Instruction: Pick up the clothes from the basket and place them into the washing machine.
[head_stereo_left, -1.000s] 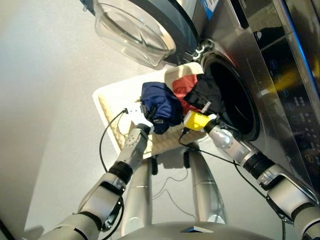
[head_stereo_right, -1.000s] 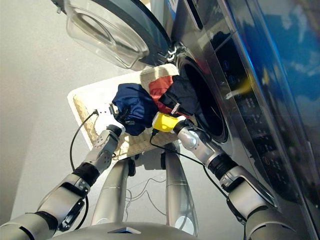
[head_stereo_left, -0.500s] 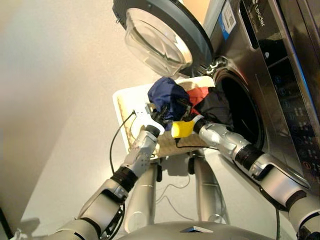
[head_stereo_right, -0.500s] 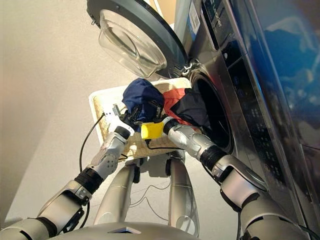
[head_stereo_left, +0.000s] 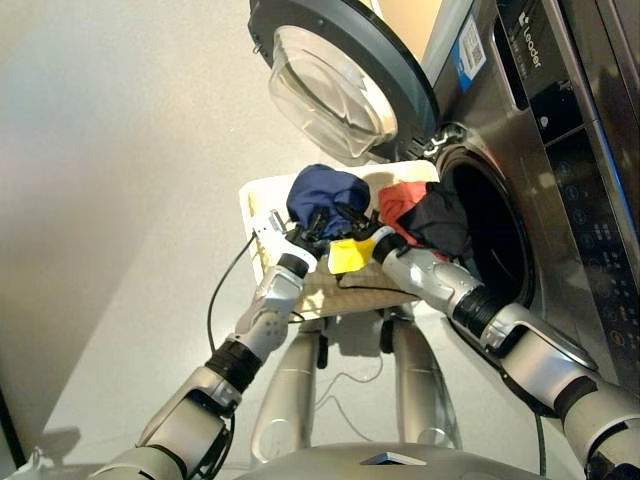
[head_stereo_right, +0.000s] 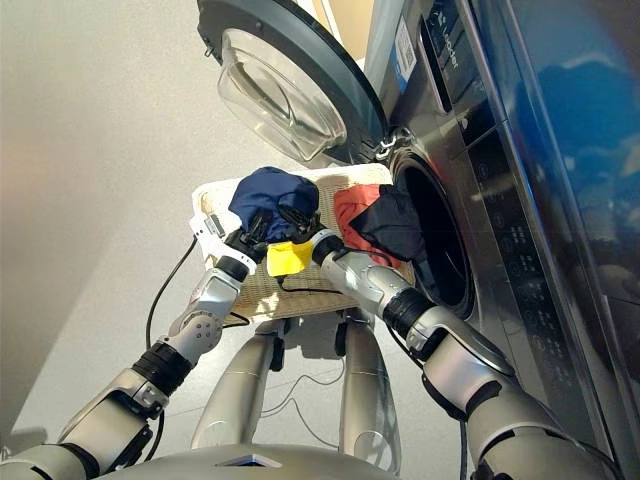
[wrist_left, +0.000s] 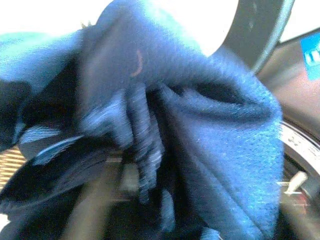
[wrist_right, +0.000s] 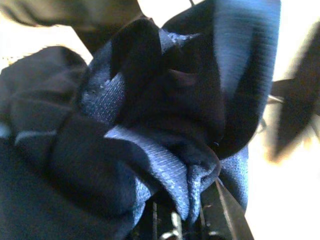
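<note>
The navy blue garment (head_stereo_left: 325, 190) is bunched up and held above the cream woven basket (head_stereo_left: 255, 195). My left gripper (head_stereo_left: 311, 226) is open at its lower left side. My right gripper (head_stereo_left: 346, 216) has come in from the right and is shut on the same cloth. Navy fabric (wrist_left: 225, 150) fills the left wrist view, and its folds (wrist_right: 150, 150) also fill the right wrist view. The coral red garment (head_stereo_left: 398, 198) and the black garment (head_stereo_left: 440, 222) lie at the basket's right end, against the washing machine's open drum mouth (head_stereo_left: 495, 240).
The machine's glass door (head_stereo_left: 335, 80) stands swung open above the basket and the raised cloth. The dark grey front of the machine (head_stereo_left: 570, 190) runs along the right. Grey floor lies to the left of the basket.
The left gripper has raised the navy garment off the basket. The right gripper has left the black garment, swung left and closed on the navy cloth. The camera has also shifted.
</note>
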